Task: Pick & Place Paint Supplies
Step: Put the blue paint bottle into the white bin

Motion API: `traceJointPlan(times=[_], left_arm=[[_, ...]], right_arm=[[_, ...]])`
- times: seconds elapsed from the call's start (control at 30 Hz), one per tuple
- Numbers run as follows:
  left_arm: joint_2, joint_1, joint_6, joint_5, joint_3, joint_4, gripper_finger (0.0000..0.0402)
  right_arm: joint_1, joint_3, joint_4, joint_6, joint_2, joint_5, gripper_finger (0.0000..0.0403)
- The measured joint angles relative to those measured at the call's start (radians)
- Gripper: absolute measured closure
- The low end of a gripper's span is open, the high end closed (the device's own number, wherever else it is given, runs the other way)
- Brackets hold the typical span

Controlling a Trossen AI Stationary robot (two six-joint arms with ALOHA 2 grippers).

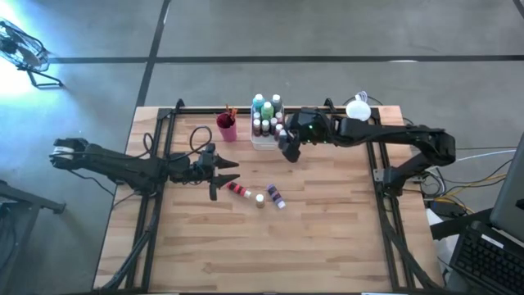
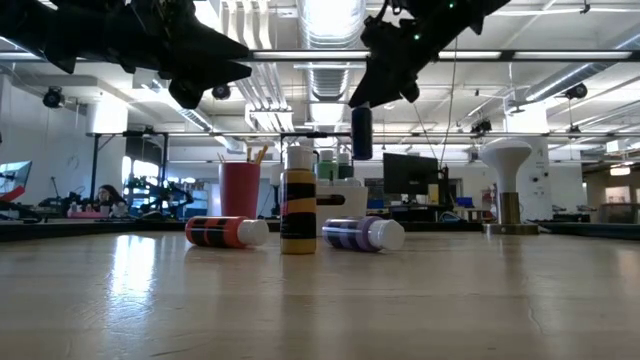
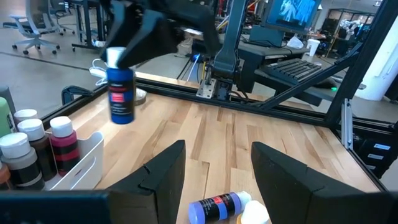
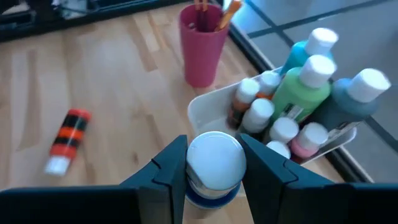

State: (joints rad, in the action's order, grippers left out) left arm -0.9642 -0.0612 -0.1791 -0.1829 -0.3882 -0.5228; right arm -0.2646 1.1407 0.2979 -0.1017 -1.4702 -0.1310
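My right gripper (image 1: pixel 287 150) hangs over the table beside the near end of the white tray (image 1: pixel 264 141) and is shut on a blue paint bottle (image 3: pixel 120 93). The tray holds several paint bottles (image 4: pixel 298 93). A magenta cup (image 1: pixel 227 128) with brushes stands left of it. On the table lie a red bottle (image 1: pixel 237 189) and a purple bottle (image 1: pixel 276 196), both on their sides. A yellow bottle (image 2: pixel 298 205) stands upright between them. My left gripper (image 1: pixel 227 175) hovers open, level, just left of these three. My right gripper pinches the blue bottle's white cap end (image 4: pixel 214 155) between its two fingers, one on each side. The fingers slant down from the table's right. The bottle (image 2: pixel 362 132) hangs upright below them, cap up, clear of the table.
Black frame rails (image 1: pixel 381 176) run along the table's left, right and far sides. A white lamp-like object (image 1: pixel 358 109) sits at the far right corner. The near half of the wooden table (image 1: pixel 262 254) is bare wood.
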Motion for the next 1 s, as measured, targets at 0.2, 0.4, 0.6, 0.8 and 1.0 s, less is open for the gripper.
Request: traceJointPlan(times=[0.2, 0.4, 0.6, 0.8, 1.0], left_arm=[[0.000, 0.000, 0.000, 0.000, 0.000, -0.001, 0.0212], [0.000, 0.000, 0.000, 0.000, 0.000, -0.002, 0.0212], [0.000, 0.000, 0.000, 0.001, 0.000, -0.004, 0.0212], [0.000, 0.000, 0.000, 0.001, 0.000, -0.008, 0.0212], [0.000, 0.001, 0.000, 0.000, 0.000, -0.009, 0.0212]], right_arm=[[-0.038, 0.000, -0.095, 0.005, -0.052, 0.014, 0.0291], [-0.067, 0.017, -0.136, 0.026, -0.120, 0.042, 0.0291], [-0.070, 0.073, -0.157, 0.076, -0.194, -0.027, 0.0291], [-0.070, 0.090, -0.159, 0.080, -0.228, -0.066, 0.0291], [-0.070, 0.087, -0.158, 0.079, -0.233, -0.082, 0.0291]])
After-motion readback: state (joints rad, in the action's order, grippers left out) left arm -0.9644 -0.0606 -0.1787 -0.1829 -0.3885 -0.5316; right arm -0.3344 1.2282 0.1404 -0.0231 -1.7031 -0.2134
